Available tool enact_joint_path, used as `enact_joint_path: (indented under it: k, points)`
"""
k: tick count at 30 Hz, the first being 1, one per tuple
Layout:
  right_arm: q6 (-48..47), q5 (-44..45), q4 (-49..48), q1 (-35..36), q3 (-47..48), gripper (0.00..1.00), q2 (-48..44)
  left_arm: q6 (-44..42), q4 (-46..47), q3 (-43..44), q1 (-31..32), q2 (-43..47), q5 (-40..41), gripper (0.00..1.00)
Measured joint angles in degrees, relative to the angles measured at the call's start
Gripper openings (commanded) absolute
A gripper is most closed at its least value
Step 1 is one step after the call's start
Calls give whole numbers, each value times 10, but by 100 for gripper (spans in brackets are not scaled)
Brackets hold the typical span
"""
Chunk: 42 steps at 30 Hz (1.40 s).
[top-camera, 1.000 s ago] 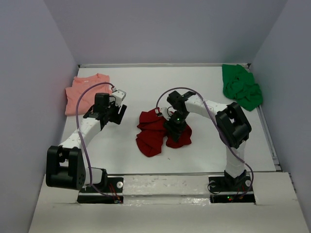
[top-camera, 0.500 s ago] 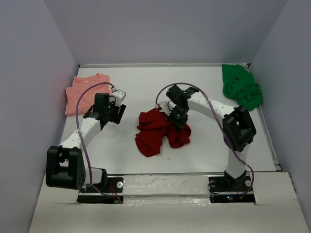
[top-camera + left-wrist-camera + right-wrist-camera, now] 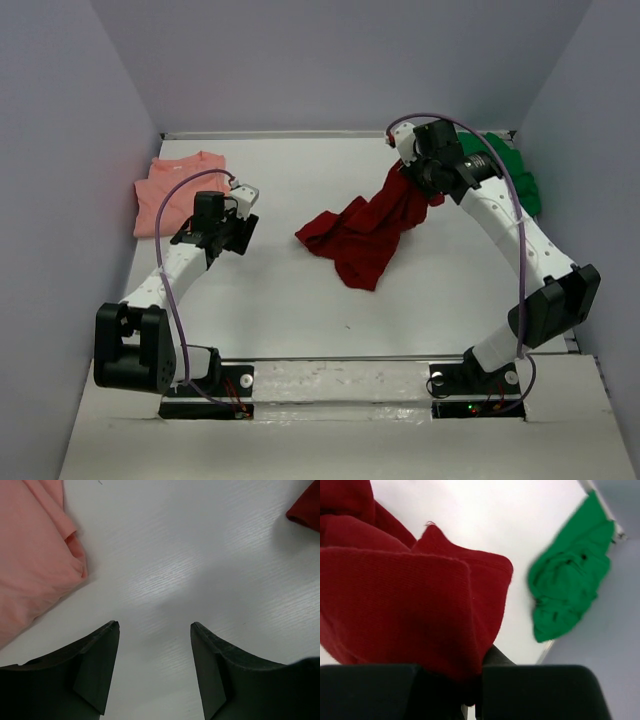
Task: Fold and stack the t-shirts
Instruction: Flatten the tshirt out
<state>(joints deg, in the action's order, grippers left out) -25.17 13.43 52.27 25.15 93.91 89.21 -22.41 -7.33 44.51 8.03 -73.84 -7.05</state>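
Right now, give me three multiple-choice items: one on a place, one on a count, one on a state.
1. The green t-shirt lies: A) far right corner B) near left corner C) centre.
2. T-shirts in view: A) two B) three C) four.
3. The right gripper is: A) open B) shut on the dark red t-shirt C) shut on nothing.
Key: 1 A, bunched in that corner; 2 B, green, dark red and the salmon pink t-shirt; 3 B, red cloth hangs from its jaws.
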Motion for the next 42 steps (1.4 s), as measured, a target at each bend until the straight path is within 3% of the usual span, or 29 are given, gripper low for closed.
enact_joint_path:
  k: [9, 12, 13, 15, 21, 24, 33, 42]
  points:
    - [-36, 118, -56, -19, -73, 0, 1, 0, -1, 0, 0, 5, 0, 70]
    - [-51, 168, -90, -20, -123, 42, 1, 0, -1, 0, 0, 5, 0, 70]
    - [-58, 182, -96, -21, -139, 76, 2, 0, -1, 0, 0, 5, -1, 70]
    - [-64, 201, -107, -23, -158, 99, 5, 0, -2, 0, 0, 5, -1, 71]
    - [-78, 237, -133, -28, -167, 100, 5, 0, -2, 0, 0, 5, -6, 72]
    - [-80, 235, -137, -29, -164, 95, 5, 0, -2, 0, 0, 5, -9, 72]
    - [-43, 158, -116, -30, -115, 88, 0, -5, -25, 23, 14, -21, -57, 71]
    - [-16, 98, -128, -57, -269, 88, -87, -39, -63, 157, 155, -175, -108, 70]
